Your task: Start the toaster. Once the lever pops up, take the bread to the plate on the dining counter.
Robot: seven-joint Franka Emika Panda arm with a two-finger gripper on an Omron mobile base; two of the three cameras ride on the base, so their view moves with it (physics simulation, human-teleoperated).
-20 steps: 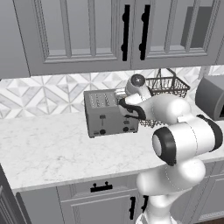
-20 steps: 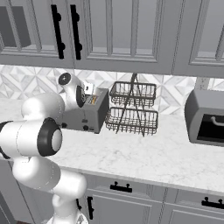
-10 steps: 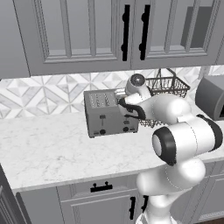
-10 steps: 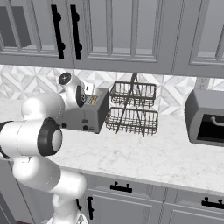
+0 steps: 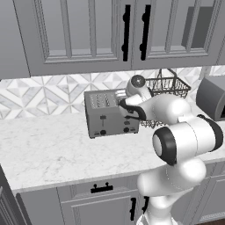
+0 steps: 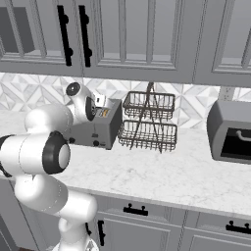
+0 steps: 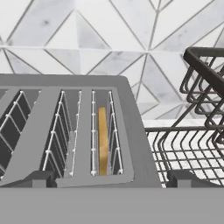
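The brushed-grey toaster (image 5: 110, 117) stands on the marble kitchen counter (image 5: 48, 149) against the tiled wall, with its black levers and knobs facing forward. My gripper (image 5: 124, 105) hovers just above the toaster's right end, open and empty. In the hand view the gripper (image 7: 113, 178) looks down on the toaster (image 7: 131, 144), and its fingertips (image 7: 41, 177) straddle the slots. A tan slice of bread (image 7: 103, 140) sits upright deep in the rightmost slot. From the right, the gripper (image 6: 101, 103) sits over the toaster (image 6: 95, 131). The plate and the dining counter are out of view.
A dark two-tier wire basket rack (image 6: 147, 122) stands right beside the toaster (image 5: 169, 90), close to my hand (image 7: 201, 87). A bigger grey box appliance (image 6: 230, 130) sits farther right. Upper cabinets (image 5: 110, 30) hang low over the counter.
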